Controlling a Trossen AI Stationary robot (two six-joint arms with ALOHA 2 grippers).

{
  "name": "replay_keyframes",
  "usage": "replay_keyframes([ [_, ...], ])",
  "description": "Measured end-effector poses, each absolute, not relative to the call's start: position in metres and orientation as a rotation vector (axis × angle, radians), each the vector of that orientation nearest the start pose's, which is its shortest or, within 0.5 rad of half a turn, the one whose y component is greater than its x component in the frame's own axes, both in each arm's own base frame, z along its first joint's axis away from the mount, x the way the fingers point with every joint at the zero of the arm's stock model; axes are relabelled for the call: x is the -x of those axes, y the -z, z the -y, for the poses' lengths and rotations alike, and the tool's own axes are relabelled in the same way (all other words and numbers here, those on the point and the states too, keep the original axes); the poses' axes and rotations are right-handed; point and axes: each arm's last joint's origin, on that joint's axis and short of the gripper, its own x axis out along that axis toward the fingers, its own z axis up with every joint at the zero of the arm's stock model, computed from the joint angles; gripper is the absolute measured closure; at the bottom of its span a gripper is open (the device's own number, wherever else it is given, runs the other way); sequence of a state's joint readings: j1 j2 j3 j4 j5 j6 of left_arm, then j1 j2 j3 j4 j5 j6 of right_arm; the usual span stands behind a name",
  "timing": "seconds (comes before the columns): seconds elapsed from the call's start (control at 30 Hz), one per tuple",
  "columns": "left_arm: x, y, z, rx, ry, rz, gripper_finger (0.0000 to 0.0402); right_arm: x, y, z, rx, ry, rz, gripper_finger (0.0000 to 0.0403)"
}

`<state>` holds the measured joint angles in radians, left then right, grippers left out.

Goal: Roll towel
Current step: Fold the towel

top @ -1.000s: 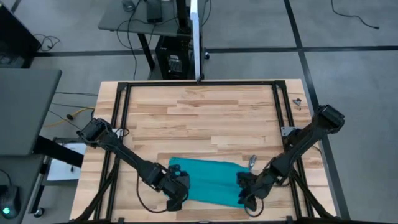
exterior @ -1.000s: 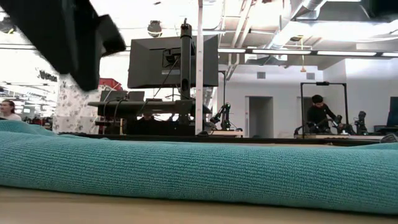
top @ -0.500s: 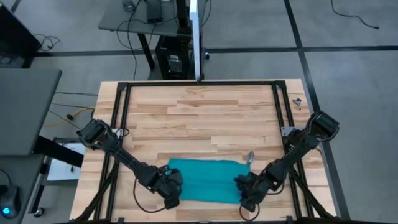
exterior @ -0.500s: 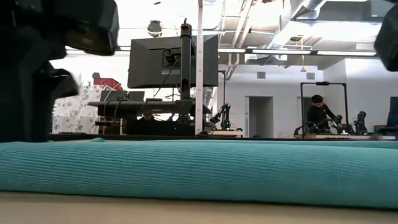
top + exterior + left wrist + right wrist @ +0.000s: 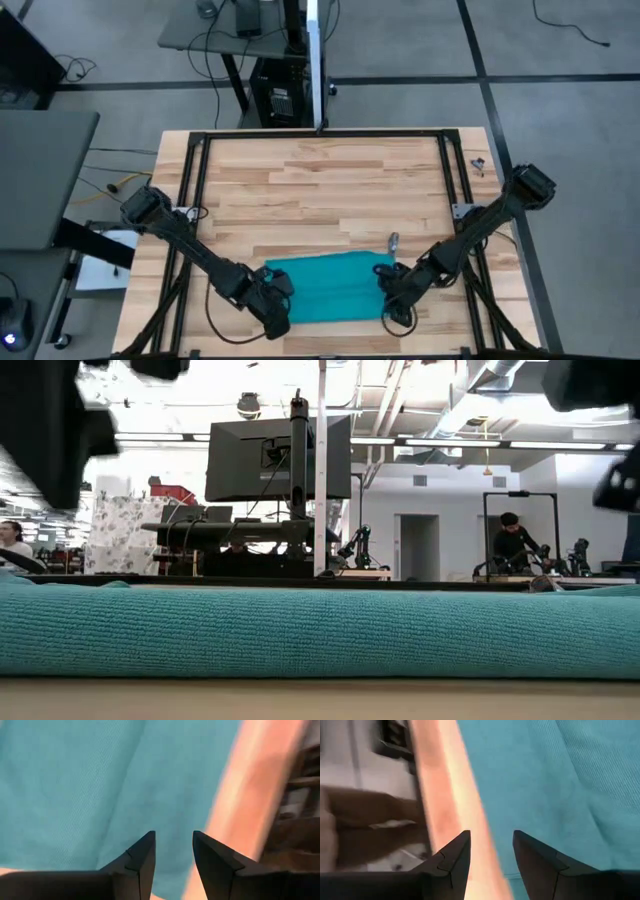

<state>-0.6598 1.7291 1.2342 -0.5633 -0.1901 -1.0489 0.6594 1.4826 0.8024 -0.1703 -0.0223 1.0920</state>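
Observation:
The teal towel (image 5: pixel 325 288) lies as a flat, thick band on the wooden table near its near edge. It fills the low view (image 5: pixel 320 630) from side to side. My left gripper (image 5: pixel 276 302) is open over the towel's left end, with cloth under its fingers in the left wrist view (image 5: pixel 173 840). My right gripper (image 5: pixel 394 297) is open over the towel's right end, where the cloth's edge meets bare wood (image 5: pixel 491 837). In the low view both grippers show only as dark shapes high above the towel.
Black frame rails (image 5: pixel 195 200) run along the table's left, right and far sides. A small metal piece (image 5: pixel 478 163) lies at the far right corner. Bare wood (image 5: pixel 320 190) spreads over the table's far half. People (image 5: pixel 515 545) are in the room beyond the table.
My left gripper has dipped toward the towel's left end and come up again. My right gripper has gone a little toward the far edge. The towel has turned slightly on the table, and its top, bulged a second ago, now lies level.

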Motion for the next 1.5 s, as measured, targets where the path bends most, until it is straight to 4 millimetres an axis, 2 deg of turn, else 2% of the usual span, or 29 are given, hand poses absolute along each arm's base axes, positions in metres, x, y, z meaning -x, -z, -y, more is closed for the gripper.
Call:
replay_keyframes([
  [0.07, -0.284, -0.226, 0.211, 0.504, -0.09, -1.0, 0.0288, -0.226, -0.192, -0.176, -0.781, -0.102, -1.05, 0.026],
  [0.17, -0.291, -0.236, 0.2, 0.435, -0.076, -0.917, 0.0288, -0.232, -0.197, -0.168, -0.664, -0.131, -0.975, 0.0259],
  [0.27, -0.294, -0.245, 0.181, 0.434, -0.03, -0.963, 0.0283, -0.237, -0.207, -0.159, -0.582, -0.186, -0.949, 0.0255],
  [0.37, -0.29, -0.259, 0.178, 0.471, 0.056, -0.985, 0.0272, -0.235, -0.225, -0.167, -0.524, -0.262, -0.917, 0.0247],
  [0.5, -0.282, -0.282, 0.204, 0.381, 0.114, -0.982, 0.0265, -0.227, -0.241, -0.193, -0.394, -0.326, -0.894, 0.0236],
  [0.67, -0.278, -0.284, 0.251, 0.136, 0.031, -1.025, 0.0266, -0.211, -0.241, -0.233, -0.196, -0.208, -0.836, 0.0235],
  [0.77, -0.28, -0.273, 0.275, 0.01, -0.041, -1.018, 0.0266, -0.208, -0.225, -0.257, -0.066, -0.121, -0.803, 0.0234],
  [0.87, -0.284, -0.246, 0.292, -0.096, -0.109, -1.036, 0.0266, -0.208, -0.198, -0.274, 0.065, -0.034, -0.826, 0.0234],
  [1.07, -0.292, -0.205, 0.307, -0.155, -0.161, -1.08, 0.0266, -0.213, -0.159, -0.293, 0.207, 0.052, -0.936, 0.0234],
  [1.13, -0.293, -0.198, 0.309, -0.154, -0.171, -1.086, 0.0264, -0.215, -0.152, -0.296, 0.224, 0.072, -0.954, 0.0234],
  [1.27, -0.295, -0.195, 0.31, -0.132, -0.178, -1.085, 0.0252, -0.217, -0.145, -0.298, 0.195, 0.109, -0.962, 0.0234],
  [1.5, -0.296, -0.188, 0.31, -0.133, -0.154, -1.088, 0.0219, -0.217, -0.144, -0.299, 0.177, 0.119, -0.961, 0.0218],
])
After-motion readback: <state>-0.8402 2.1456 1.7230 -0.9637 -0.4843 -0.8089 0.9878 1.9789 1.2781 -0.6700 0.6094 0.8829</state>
